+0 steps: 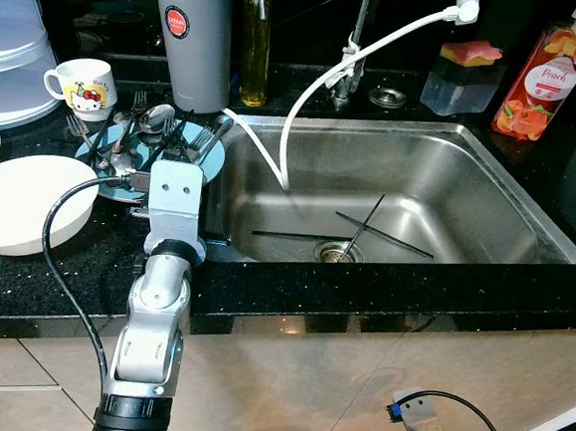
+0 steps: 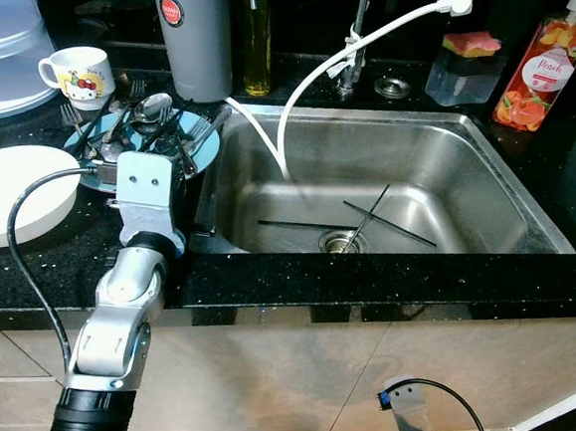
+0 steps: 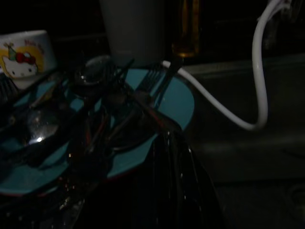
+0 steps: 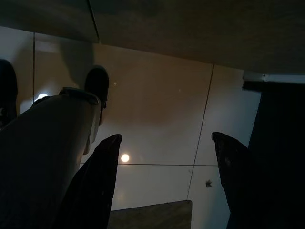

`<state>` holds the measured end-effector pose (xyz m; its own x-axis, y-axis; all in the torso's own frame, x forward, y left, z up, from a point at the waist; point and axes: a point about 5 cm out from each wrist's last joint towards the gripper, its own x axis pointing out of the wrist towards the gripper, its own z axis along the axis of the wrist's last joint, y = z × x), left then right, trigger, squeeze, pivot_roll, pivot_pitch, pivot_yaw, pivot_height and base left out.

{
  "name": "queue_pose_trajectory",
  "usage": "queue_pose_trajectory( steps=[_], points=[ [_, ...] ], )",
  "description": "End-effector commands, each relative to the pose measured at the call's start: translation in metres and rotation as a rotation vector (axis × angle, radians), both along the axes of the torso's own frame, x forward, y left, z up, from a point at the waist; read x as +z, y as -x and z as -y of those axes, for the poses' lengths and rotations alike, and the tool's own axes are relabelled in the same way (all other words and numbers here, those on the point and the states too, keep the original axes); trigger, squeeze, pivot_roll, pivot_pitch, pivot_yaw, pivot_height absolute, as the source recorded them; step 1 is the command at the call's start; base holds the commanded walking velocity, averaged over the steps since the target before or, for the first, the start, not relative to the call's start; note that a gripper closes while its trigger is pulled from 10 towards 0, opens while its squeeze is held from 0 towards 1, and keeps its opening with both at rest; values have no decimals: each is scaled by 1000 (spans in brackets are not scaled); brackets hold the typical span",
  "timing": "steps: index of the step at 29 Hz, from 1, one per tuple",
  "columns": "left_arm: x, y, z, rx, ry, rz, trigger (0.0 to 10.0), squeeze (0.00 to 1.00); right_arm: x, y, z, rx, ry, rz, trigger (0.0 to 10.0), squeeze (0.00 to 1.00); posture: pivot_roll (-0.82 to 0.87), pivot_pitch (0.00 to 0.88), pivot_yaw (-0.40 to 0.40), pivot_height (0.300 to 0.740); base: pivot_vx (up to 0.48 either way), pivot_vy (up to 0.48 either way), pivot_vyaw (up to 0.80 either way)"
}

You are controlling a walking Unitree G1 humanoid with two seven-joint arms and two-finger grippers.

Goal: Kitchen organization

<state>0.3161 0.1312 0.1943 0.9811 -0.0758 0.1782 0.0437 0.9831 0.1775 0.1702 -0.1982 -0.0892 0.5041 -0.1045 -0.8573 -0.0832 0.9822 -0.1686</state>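
Observation:
A light blue plate (image 1: 210, 154) sits on the black counter just left of the sink and carries several forks and spoons (image 1: 149, 125). My left arm reaches up over the counter edge. Its gripper (image 1: 175, 149) is low over the pile of cutlery (image 3: 95, 119) on the near side of the plate, mostly hidden behind the white wrist housing (image 1: 174, 199). The steel sink (image 1: 463, 162) holds thin black chopsticks (image 1: 374, 231) crossed near the drain. My right gripper (image 4: 167, 176) hangs open over the tiled floor, holding nothing.
A white bowl (image 1: 18, 202) lies left of the plate, with a cartoon mug (image 1: 83, 87) and a grey canister (image 1: 197, 43) behind it. An oil bottle (image 1: 253, 48), a white hose (image 1: 336, 67), a sponge tub (image 1: 462, 77) and a peach soap bottle (image 1: 542, 81) line the back.

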Motion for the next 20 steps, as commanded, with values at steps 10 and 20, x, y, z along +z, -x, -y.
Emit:
queue_pose_trajectory(
  steps=[10,20],
  points=[
    [9,-2,5,-17,15,29,10000,0,-3,7,0,-19,4,-24,10000,0,236,36,-105,740,0,0,0],
    [3,0,5,-14,12,10,10000,0,-5,11,0,-19,1,-29,10000,0,235,41,-110,740,0,0,0]
  ],
)
